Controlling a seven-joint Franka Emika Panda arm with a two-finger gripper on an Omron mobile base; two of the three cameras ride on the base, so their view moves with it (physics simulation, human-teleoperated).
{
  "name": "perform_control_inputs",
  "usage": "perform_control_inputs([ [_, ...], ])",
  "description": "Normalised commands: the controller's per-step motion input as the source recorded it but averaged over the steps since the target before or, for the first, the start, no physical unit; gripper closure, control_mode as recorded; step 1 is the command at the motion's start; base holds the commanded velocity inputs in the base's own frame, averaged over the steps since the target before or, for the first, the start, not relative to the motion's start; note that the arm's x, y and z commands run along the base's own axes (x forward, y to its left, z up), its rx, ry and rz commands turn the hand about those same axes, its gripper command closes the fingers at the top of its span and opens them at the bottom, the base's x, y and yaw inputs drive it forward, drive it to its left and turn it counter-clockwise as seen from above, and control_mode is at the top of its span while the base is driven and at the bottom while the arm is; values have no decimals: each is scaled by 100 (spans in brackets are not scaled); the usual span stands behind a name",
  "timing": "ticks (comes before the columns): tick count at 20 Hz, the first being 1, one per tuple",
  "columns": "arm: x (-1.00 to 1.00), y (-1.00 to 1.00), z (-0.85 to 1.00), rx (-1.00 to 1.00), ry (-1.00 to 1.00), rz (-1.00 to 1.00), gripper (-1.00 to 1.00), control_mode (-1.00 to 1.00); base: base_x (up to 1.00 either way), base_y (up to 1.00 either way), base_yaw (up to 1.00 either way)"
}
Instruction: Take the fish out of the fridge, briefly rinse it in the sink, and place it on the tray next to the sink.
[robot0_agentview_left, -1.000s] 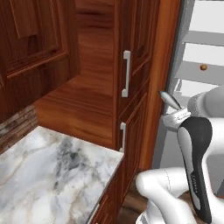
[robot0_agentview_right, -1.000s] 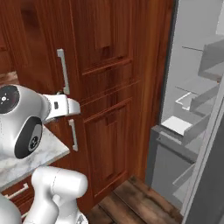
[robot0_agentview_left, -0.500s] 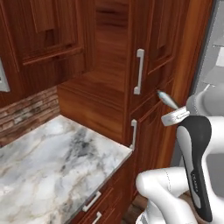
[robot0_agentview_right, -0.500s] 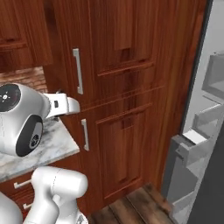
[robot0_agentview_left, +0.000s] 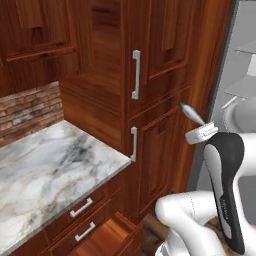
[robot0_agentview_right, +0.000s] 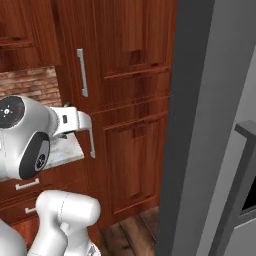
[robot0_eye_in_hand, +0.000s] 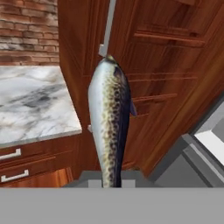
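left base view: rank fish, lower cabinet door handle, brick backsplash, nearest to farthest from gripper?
1. fish: held in the gripper, sticking up out of it.
2. lower cabinet door handle: left of the gripper.
3. brick backsplash: far left, behind the marble counter.

Base views flank the arm, sharing wood cupboards (robot0_agentview_left: 155, 150); hand view looks close, perhaps downward.

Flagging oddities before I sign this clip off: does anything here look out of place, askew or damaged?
Nothing looks damaged or spilled. The unusual sights are a lower drawer standing open under the counter and the fish, held in the shut end effector and sticking straight out in mid-air in front of the wood cupboards. The marble counter and the fridge look ordinary.
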Motion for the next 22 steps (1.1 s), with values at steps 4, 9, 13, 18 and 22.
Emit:
perform_control_inputs([
  [4,0,0,0,0,0,0,100,100,-23,43,79],
  [9,0,0,0,0,0,0,100,100,-14,39,83],
  [13,0,0,0,0,0,0,100,100,46,41,57],
  [18,0,0,0,0,0,0,100,100,100,55,22],
  [22,0,0,0,0,0,0,100,100,100,37,7],
])
